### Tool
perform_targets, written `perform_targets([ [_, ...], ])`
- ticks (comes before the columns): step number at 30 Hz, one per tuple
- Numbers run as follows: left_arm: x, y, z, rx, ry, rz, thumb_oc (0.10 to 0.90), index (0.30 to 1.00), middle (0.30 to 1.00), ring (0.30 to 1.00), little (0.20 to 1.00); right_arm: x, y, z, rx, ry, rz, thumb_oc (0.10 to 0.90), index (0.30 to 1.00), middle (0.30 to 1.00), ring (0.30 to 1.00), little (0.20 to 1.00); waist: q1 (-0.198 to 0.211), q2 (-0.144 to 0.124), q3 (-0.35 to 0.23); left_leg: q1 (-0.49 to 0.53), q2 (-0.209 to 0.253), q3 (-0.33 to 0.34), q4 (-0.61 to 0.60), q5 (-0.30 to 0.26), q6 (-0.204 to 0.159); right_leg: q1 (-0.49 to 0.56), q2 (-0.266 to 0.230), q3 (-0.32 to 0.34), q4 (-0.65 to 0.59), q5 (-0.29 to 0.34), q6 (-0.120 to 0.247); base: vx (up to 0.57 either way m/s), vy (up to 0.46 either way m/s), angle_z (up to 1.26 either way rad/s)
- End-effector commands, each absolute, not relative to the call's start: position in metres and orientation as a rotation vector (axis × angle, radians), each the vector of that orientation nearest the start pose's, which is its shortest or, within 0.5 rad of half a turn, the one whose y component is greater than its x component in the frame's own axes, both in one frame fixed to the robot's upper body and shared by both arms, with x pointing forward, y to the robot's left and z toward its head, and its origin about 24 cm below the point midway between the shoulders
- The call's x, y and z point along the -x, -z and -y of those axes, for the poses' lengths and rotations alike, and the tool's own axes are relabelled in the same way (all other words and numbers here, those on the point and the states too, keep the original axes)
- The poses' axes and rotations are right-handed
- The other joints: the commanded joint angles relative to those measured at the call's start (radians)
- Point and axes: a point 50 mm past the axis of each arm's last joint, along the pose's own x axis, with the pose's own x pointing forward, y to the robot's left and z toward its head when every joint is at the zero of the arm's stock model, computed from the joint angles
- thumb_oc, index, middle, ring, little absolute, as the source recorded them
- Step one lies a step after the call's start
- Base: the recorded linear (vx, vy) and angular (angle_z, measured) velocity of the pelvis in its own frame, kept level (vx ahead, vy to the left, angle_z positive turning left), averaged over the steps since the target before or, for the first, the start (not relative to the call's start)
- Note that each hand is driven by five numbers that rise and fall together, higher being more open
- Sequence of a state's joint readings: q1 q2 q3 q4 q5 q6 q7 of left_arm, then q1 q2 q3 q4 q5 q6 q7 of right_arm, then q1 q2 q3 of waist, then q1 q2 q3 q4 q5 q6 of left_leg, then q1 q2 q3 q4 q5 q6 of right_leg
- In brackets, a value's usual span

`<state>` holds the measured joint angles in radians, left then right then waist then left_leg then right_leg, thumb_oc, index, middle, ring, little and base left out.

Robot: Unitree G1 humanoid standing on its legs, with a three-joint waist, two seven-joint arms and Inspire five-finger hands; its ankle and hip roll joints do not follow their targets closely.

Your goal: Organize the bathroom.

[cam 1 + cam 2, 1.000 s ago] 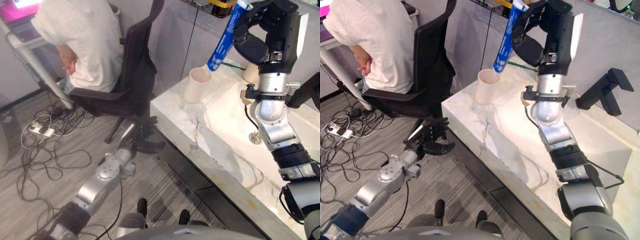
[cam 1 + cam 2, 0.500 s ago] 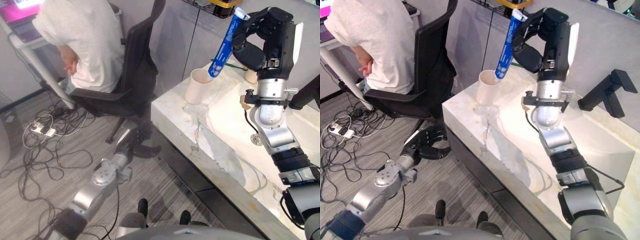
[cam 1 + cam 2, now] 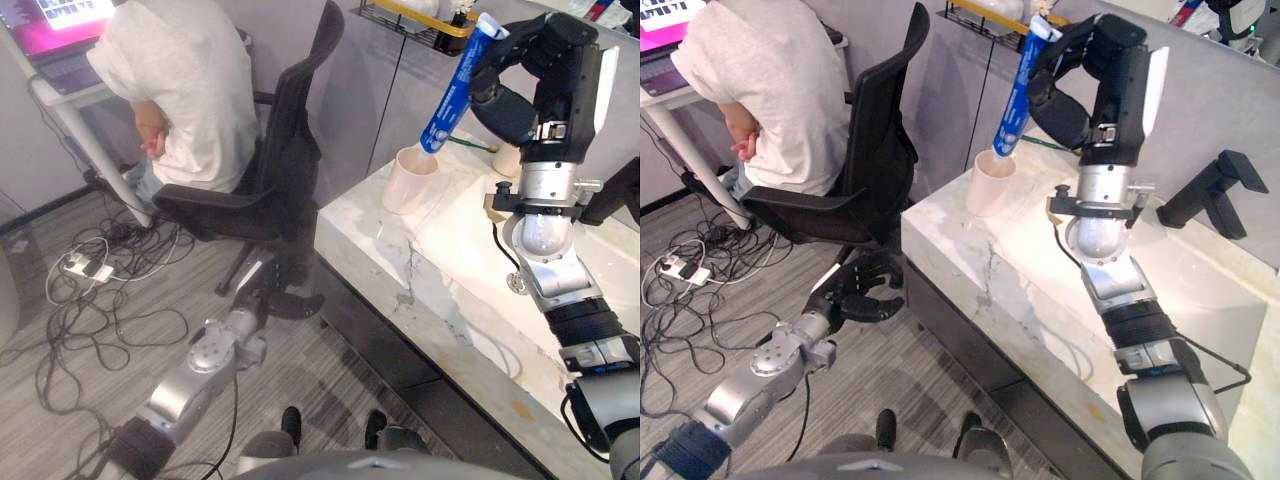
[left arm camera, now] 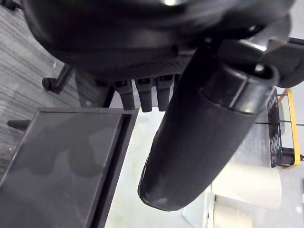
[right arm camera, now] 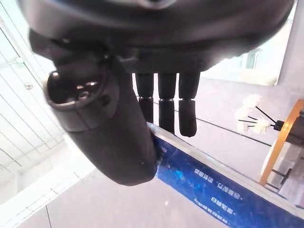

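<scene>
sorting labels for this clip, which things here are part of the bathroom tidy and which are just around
Part of the job:
- blue tube, held in the right hand, lower end over the cup
- cup on the marble counter
- black faucet

Just around:
- office chair with a seated person
- floor cables
- left hand, idle, low by the floor

A white marble vanity counter point(image 3: 440, 290) carries a cream cup point(image 3: 408, 181) near its far corner and a black faucet point(image 3: 1212, 194).

The blue tube point(image 5: 223, 190) carries small white print, too blurred to read.
</scene>
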<state>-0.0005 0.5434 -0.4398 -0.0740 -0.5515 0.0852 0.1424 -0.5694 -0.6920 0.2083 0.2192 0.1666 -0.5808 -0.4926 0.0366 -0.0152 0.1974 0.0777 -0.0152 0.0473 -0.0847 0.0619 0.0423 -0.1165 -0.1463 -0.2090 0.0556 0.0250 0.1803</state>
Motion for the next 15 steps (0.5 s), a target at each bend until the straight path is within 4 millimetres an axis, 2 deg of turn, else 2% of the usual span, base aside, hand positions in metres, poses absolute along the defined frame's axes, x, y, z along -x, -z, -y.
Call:
perform_targets([
  [1,-0.238,-0.047,-0.141,0.056,0.332,-0.076,0.8,0.9,0.9,0.9,0.9,-0.303,-0.276,0.223,0.239,0.244,1.125,0.4,0.3,0.3,0.3,0.3,0.001,-0.024,-0.083,0.111,-0.043,-0.066,-0.003,-0.159,-0.022,0.004,0.046,-0.027,-0.039,0.099,-0.005,0.08,-0.114,0.71],
  [6,-0.233,-0.044,-0.139,0.063,0.325,-0.093,0.8,0.9,0.9,0.9,0.9,-0.306,-0.27,0.222,0.227,0.252,1.087,0.4,0.3,0.3,0.3,0.3,0.007,-0.029,-0.104,0.097,-0.03,-0.013,-0.003,-0.154,-0.03,0.098,0.07,-0.02,-0.122,0.081,-0.024,0.07,-0.054,0.31],
  [10,-0.232,-0.046,-0.139,0.067,0.307,-0.074,0.8,0.9,0.9,0.9,0.9,-0.303,-0.26,0.214,0.231,0.22,1.079,0.4,0.3,0.3,0.3,0.3,0.007,-0.025,-0.11,0.092,-0.031,0.02,0.001,-0.152,-0.033,0.126,0.072,-0.013,-0.136,0.067,-0.027,0.01,-0.006,-0.09],
  [15,-0.231,-0.046,-0.141,0.071,0.296,-0.079,0.8,0.9,0.9,0.9,0.9,-0.303,-0.255,0.215,0.217,0.2,1.05,0.4,0.3,0.3,0.3,0.3,0.002,-0.022,-0.11,0.093,-0.031,0.037,0.009,-0.153,-0.032,0.133,0.079,0.002,-0.136,0.06,-0.031,0.04,-0.018,-0.16],
])
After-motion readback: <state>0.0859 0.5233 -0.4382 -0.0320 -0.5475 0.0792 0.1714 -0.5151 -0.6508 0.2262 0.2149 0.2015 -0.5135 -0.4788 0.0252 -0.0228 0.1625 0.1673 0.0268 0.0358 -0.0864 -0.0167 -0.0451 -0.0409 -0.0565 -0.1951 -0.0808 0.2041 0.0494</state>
